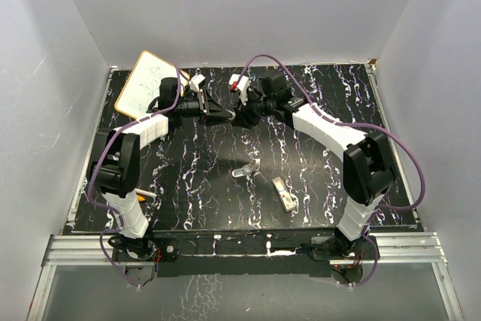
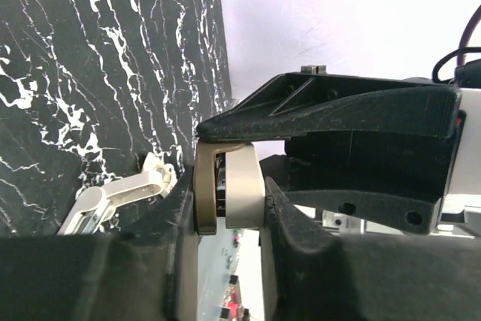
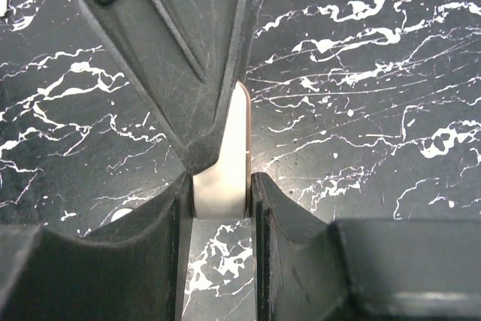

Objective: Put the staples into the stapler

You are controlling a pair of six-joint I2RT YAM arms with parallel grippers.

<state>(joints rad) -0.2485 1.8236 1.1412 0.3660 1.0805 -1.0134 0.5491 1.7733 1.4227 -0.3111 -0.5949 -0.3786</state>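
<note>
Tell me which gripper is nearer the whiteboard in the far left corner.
Left. The left gripper sits just right of the whiteboard, its wrist beside the board's edge; the right gripper faces it from farther right, both pinching one beige object.

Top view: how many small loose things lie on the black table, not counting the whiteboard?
3: a whitish angled piece at the centre, the staples box to its right, and a small stick beside the left arm. The arms may hide more.
</note>
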